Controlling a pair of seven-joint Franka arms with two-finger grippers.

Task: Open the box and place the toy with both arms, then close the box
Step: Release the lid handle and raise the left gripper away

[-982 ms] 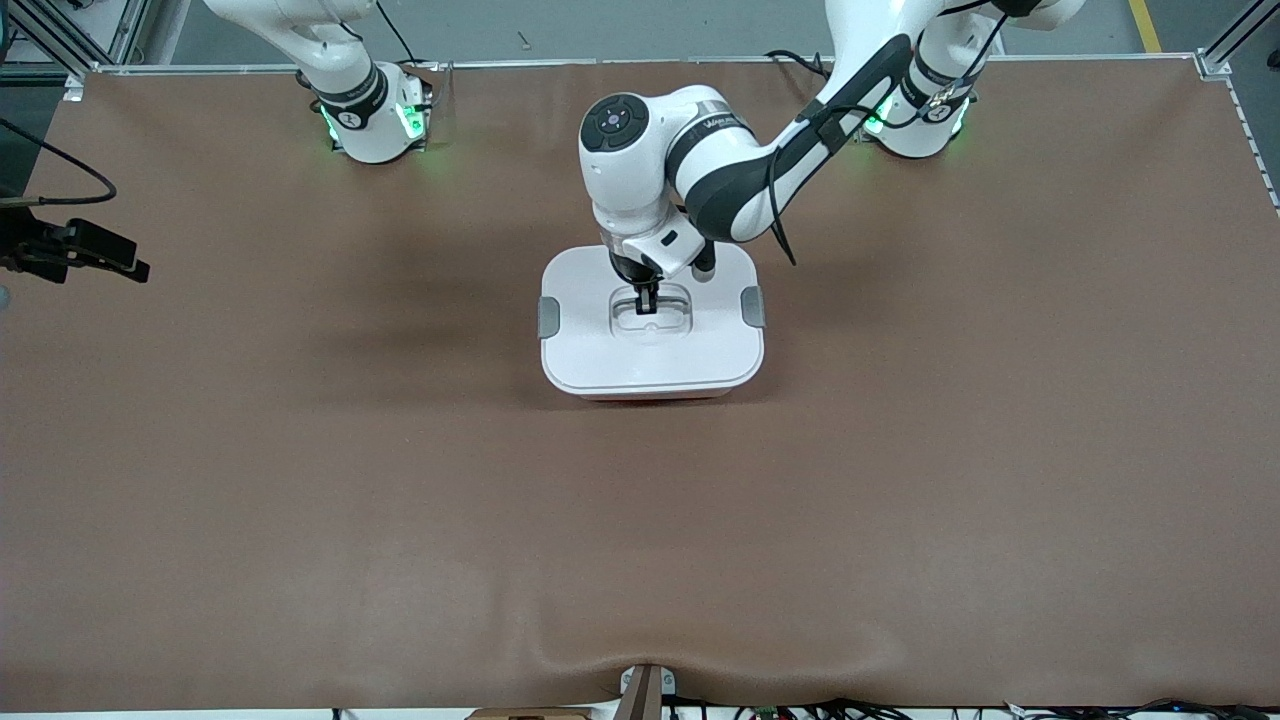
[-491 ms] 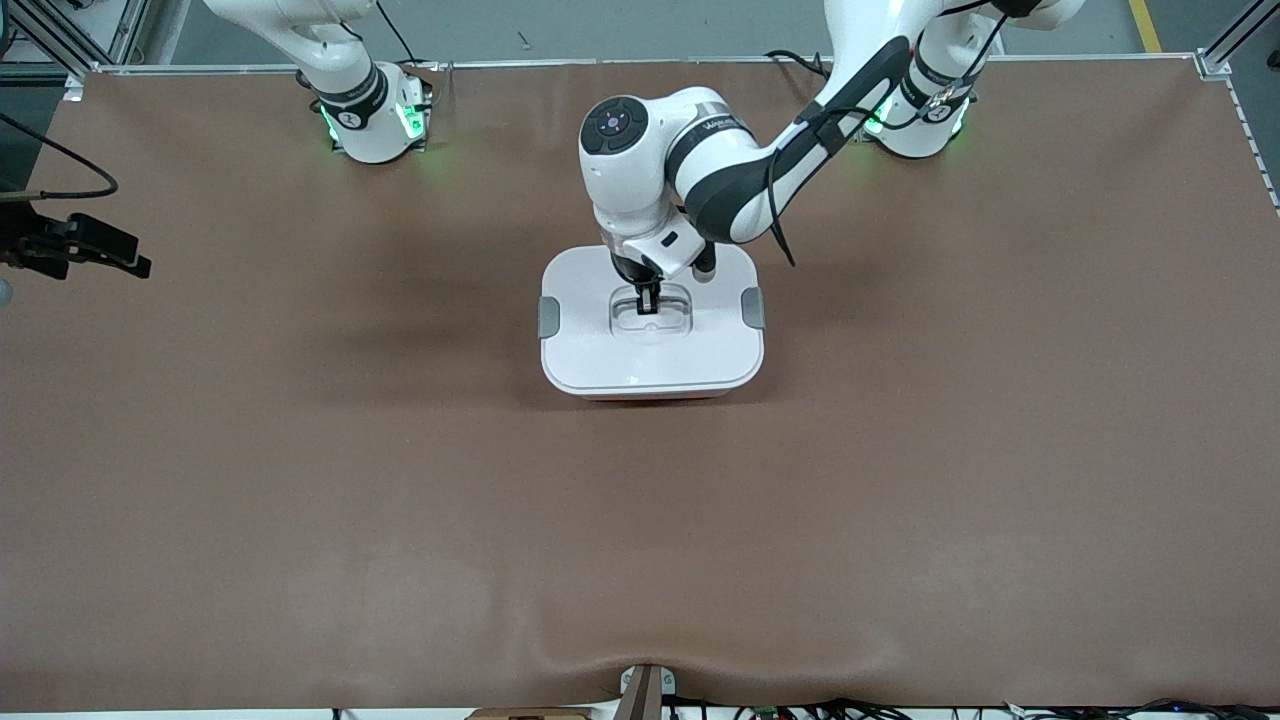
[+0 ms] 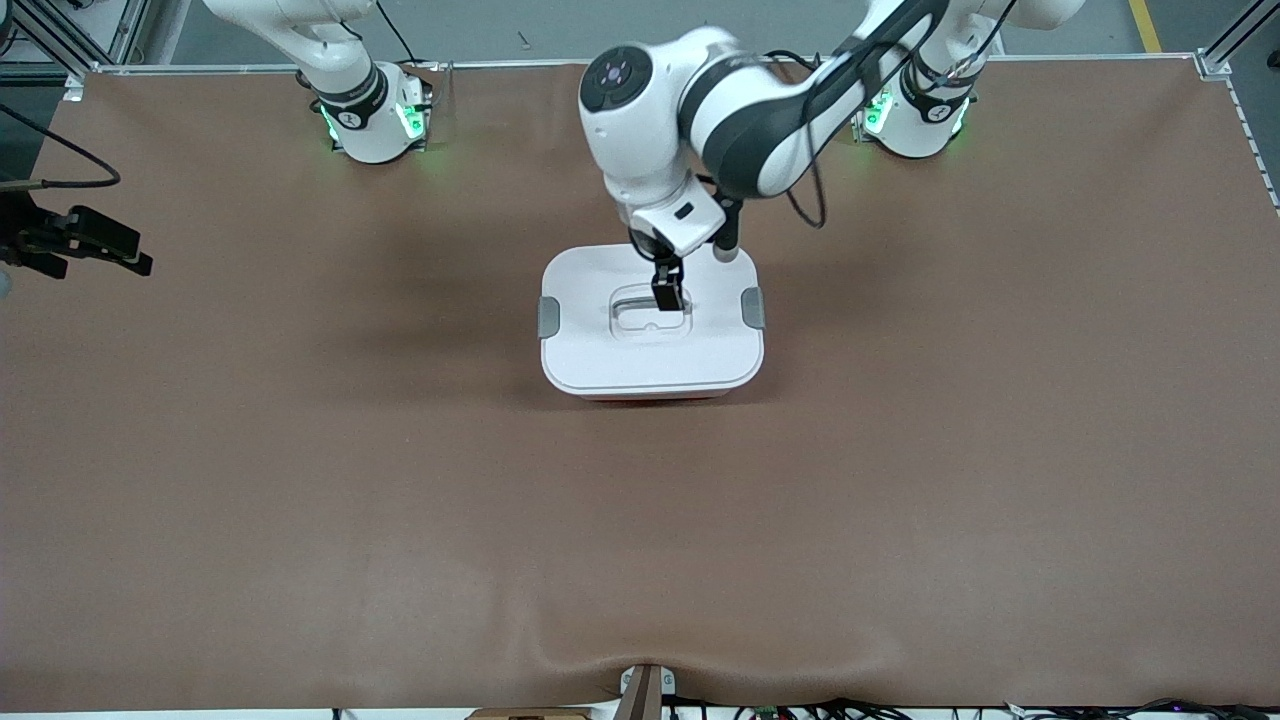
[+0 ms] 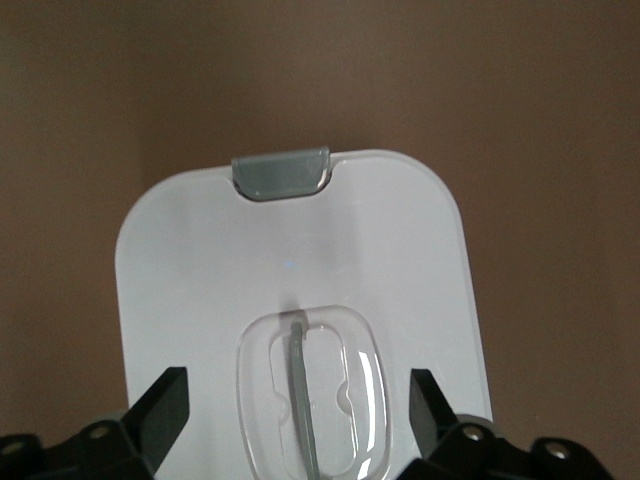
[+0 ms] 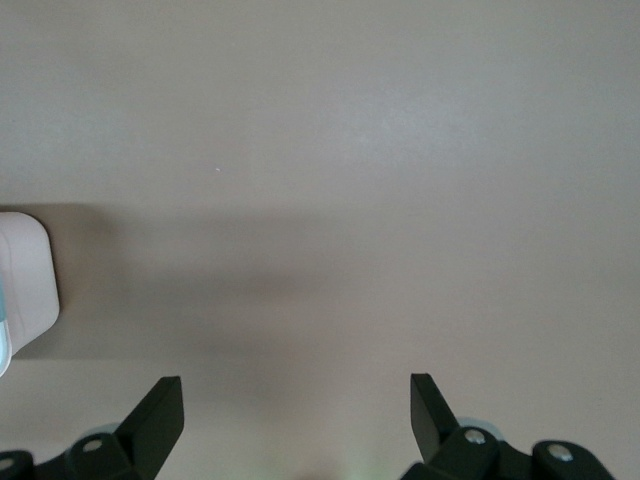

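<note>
Brown table, wide and bare across most of its surface. Left arm reaching in from its base, elbow bent, forearm angled down toward mid-table, wrist pointing straight down. Right arm drawn back at its base, waiting, wrist camera looking down on plain table with one corner of the box showing. Box at mid-table, white lid seated on the salmon-pink base, one grey side clip toward the right arm's end, the other clip toward the left arm's. Toy nowhere in sight. Left gripper poised just above the recessed centre handle, fingers spread wide and holding nothing. Right gripper over bare table, fingers likewise spread apart and empty.
</note>
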